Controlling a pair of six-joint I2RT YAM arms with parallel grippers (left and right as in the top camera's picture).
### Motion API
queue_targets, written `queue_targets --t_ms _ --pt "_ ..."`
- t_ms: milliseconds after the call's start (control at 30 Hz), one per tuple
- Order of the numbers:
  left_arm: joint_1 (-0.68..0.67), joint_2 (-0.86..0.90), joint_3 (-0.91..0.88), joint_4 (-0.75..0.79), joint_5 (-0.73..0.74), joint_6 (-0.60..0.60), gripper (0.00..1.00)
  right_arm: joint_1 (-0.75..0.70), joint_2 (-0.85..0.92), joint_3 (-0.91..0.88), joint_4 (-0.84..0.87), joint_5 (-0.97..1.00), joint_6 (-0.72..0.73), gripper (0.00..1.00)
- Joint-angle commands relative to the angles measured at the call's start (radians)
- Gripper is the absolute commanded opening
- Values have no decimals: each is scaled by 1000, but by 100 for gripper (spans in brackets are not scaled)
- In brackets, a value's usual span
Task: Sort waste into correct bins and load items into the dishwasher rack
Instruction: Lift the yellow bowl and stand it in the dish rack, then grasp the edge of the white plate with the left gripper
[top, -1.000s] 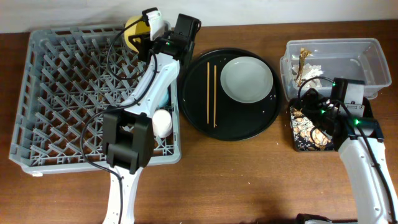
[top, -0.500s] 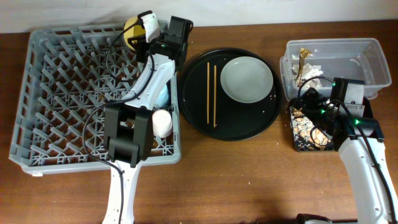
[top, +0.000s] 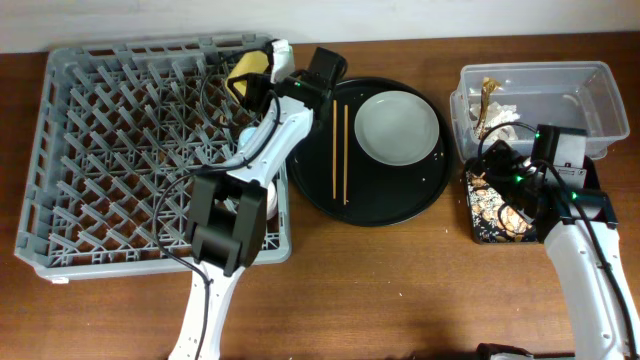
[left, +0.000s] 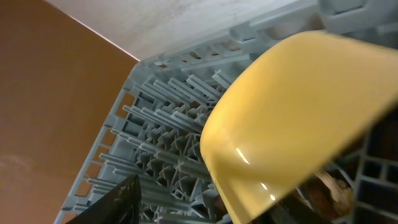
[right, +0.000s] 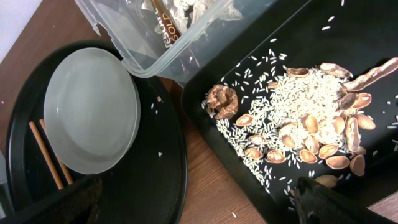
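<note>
The yellow bowl (top: 248, 72) lies tilted in the far right corner of the grey dishwasher rack (top: 110, 150). My left gripper (top: 270, 68) is right beside it, and in the left wrist view the bowl (left: 298, 118) fills the right side. The left gripper (left: 199, 213) is open, with one finger (left: 115, 202) well away from the bowl. The grey plate (top: 398, 127) and two chopsticks (top: 340, 150) lie on the round black tray (top: 370, 205). My right gripper (right: 196, 208) hangs wide open and empty over the gap beside the black bin (right: 261, 37) with food leftovers (right: 298, 124).
The clear tub (top: 560, 90) at the far right holds crumpled tissue (top: 495, 115). A pinkish-white cup (top: 268, 200) stands in the rack's near right corner, and a sliver of the light blue cup (top: 246, 134) shows beside my left arm. Bare wood runs along the table's front.
My left gripper swung right and carried the yellow bowl from the rack's far rim into its right corner. Its jaws then parted. The right arm has not moved.
</note>
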Motion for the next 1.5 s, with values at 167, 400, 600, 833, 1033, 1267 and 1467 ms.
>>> queue_targets --t_ms 167,400,600,833,1033,1267,1467 --pt "-34 -31 23 -49 261 87 70 -6 0 -2 -1 1 5 99" --pt "-34 -268 28 -129 1177 119 87 -6 0 -2 0 -3 5 99" --pt "-66 -121 19 -174 1264 -219 78 -6 0 -2 0 -10 5 99" --pt "-166 -33 19 -95 1249 -267 65 -6 0 -2 0 -11 5 99" --pt "-212 55 19 -61 1173 -475 64 -6 0 -2 -1 -11 5 99" --pt "-213 83 19 2 1169 -536 46 -6 0 -2 -1 -10 5 99" --pt "-212 90 18 -5 1164 -536 8 -6 0 -2 -1 -10 5 98"
